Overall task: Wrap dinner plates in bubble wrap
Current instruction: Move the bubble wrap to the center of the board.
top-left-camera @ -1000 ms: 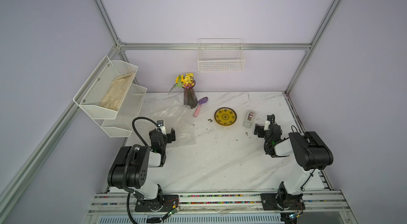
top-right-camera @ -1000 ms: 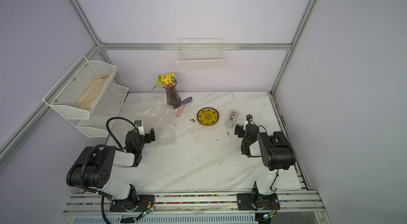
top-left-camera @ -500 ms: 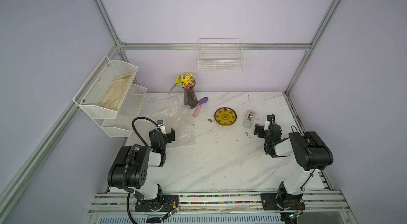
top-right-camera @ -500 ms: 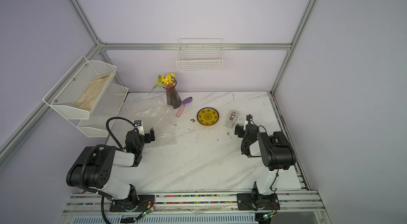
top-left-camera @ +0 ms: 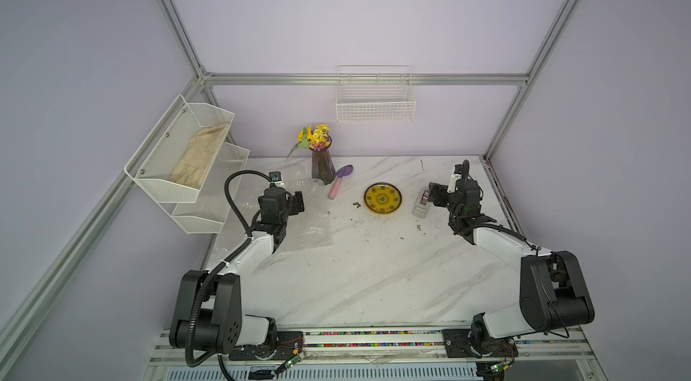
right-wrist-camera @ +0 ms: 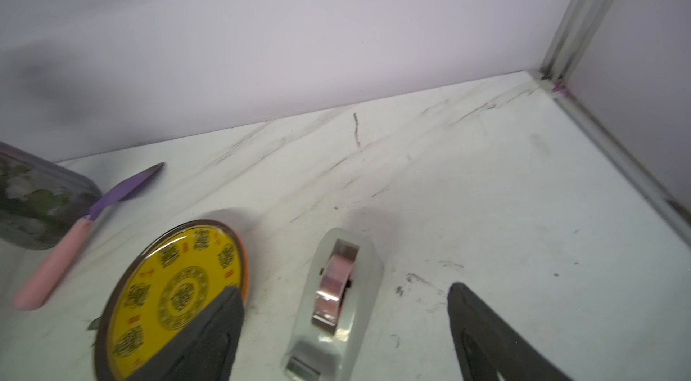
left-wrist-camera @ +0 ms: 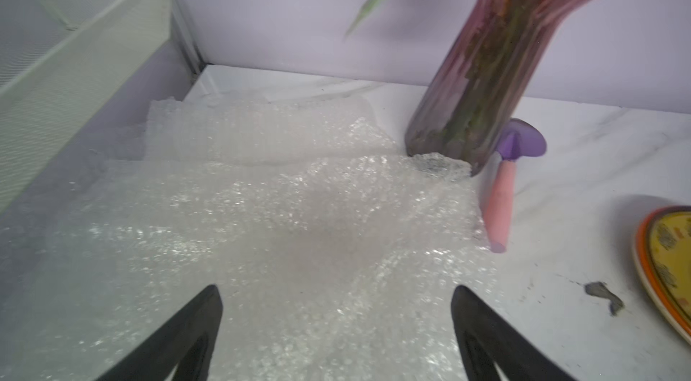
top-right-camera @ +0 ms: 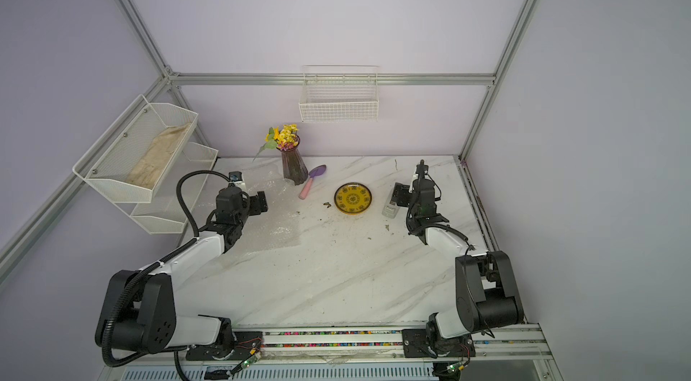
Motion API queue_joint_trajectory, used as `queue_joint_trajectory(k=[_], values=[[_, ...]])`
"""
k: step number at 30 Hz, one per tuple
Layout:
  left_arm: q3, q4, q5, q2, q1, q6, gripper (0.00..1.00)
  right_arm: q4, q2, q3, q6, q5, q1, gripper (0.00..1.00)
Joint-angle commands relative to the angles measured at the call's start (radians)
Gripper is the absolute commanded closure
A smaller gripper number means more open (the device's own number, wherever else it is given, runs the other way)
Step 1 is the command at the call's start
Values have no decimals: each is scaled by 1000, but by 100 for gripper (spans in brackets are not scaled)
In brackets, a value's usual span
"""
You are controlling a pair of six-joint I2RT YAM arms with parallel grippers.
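Note:
A yellow dinner plate with a dark pattern lies at the back middle of the table. An orange rim shows under it. Clear bubble wrap lies spread at the back left. My left gripper hovers open over the wrap with nothing between its fingers. My right gripper stands open just right of the plate, its jaws high above the table by a grey tape dispenser with nothing between them.
The tape dispenser sits right of the plate. A purple vase of flowers and a pink-handled purple trowel stand by the wrap's far corner. A white mesh shelf rack is on the left and a wire basket on the back wall.

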Motion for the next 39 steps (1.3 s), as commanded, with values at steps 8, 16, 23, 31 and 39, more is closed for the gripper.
queue_joint_trajectory(k=[8, 16, 23, 31, 39], values=[[237, -465, 102, 198, -114, -200, 10, -149, 245, 162, 343, -302, 299, 28], [193, -566, 130, 88, -72, -226, 9, -26, 594, 409, 495, -382, 496, 41], [109, -570, 194, -30, -24, -244, 8, 31, 777, 551, 562, -410, 557, 56], [80, -567, 229, -41, -20, -253, 8, 78, 835, 593, 607, -418, 587, 72], [69, -567, 226, -59, -18, -251, 8, 85, 824, 609, 621, -418, 599, 89]])
